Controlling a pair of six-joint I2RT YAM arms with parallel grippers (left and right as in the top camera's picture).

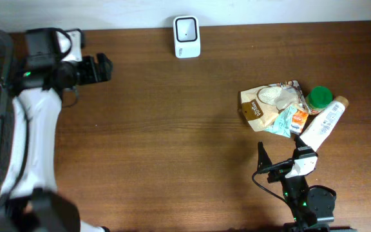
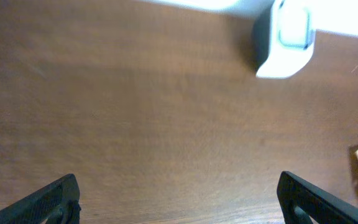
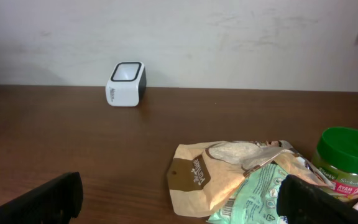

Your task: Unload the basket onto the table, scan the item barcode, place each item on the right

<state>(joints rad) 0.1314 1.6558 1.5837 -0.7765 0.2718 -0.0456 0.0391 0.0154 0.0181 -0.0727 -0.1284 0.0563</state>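
Wooden table [image 1: 172, 129]: scanner [image 1: 187, 37] by wall [image 1: 269, 9], grocery pile [image 1: 282, 106] (left claw [image 2: 178, 193], right claw [image 3: 180, 193] open).

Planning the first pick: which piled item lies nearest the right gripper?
The white tube, on the pile's right; its lower end nearly reaches the right gripper, while the brown pouch and green-lidded jar lie farther.

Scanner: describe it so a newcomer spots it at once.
Follow the far edge of the brown wooden table, along the pale wall. Near its middle stands a small white box-shaped scanner with a dark-rimmed square window. Unlike the packets heaped at the right, it stands alone.
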